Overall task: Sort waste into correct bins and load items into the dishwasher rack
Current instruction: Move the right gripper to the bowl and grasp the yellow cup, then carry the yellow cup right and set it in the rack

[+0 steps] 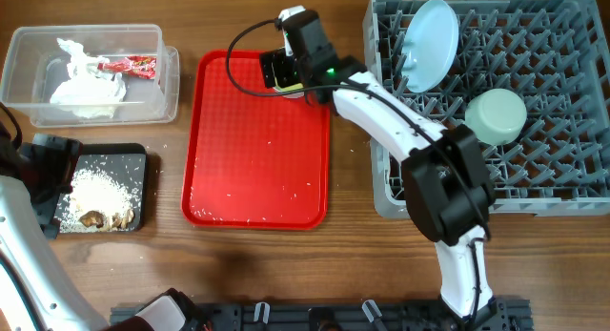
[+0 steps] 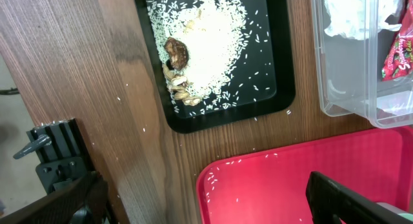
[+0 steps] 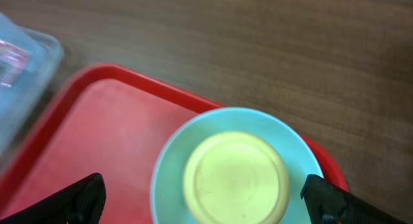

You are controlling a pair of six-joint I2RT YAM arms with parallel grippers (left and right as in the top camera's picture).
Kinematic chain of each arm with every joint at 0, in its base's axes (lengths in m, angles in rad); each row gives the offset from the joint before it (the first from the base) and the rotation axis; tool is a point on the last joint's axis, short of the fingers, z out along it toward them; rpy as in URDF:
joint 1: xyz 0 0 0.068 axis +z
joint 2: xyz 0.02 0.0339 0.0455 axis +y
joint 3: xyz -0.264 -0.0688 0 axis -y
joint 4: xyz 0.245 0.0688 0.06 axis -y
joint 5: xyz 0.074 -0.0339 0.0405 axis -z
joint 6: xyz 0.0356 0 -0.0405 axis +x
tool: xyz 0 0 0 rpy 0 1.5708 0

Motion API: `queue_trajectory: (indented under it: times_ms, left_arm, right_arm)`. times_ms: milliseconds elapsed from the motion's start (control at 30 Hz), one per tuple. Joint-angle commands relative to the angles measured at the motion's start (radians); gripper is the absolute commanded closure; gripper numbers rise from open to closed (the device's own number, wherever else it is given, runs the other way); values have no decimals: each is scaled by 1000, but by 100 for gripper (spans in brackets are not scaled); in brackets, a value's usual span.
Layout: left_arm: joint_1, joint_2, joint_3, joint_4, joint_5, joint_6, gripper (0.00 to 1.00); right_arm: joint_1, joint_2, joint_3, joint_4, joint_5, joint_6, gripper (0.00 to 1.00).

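Note:
A small yellow-green cup (image 3: 235, 179) sits upside down in a pale blue bowl (image 3: 171, 179) at the far right corner of the red tray (image 1: 257, 140). My right gripper (image 3: 210, 204) is open, its fingers wide on either side of the bowl, and it hides most of the bowl in the overhead view (image 1: 286, 69). The grey dishwasher rack (image 1: 562, 178) holds the pale blue plate (image 1: 429, 45) upright and the pale green bowl (image 1: 496, 116) upside down. My left gripper (image 2: 210, 208) is open and empty by the black tray (image 1: 133, 157). The fork and spoon are out of view.
The black tray (image 2: 284, 88) holds rice (image 2: 216, 37) and brown lumps (image 2: 177, 53). The clear tub (image 1: 167, 88) holds the napkin (image 1: 86, 88) and the red-and-white wrapper (image 1: 129, 67). Loose rice grains lie on the red tray (image 2: 258, 185) and on the table.

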Motion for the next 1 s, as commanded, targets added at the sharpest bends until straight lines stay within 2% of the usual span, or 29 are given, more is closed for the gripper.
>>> queue_trajectory:
  times_ms: [0,67,267,367,533,633,833,967]
  left_arm:
    - [6,0,8,0,-6,5,0]
    - [6,0,8,0,-6,5,0]
    - [6,0,8,0,-6,5,0]
    - [6,0,8,0,-6,5,0]
    - [6,0,8,0,-6,5,0]
    - [6,0,8,0,-6,5,0]
    - [6,0,8,0,-6,5,0]
    - [6,0,8,0,-6,5,0]
  right_arm:
    - [0,51,12,0,79,-18,1]
    - [0,59,12,5,79,-18,1]
    - [0,103,12,11,79,-15,12]
    - [0,103,12,14,79,-14,25]
    - [0,85,19,13,79,16,28]
    - [-2,18,23,22,82,42,35]
    - [-6,-157,23,5,195,39,35]
    - [-54,-314,23,-66,277,36,35]
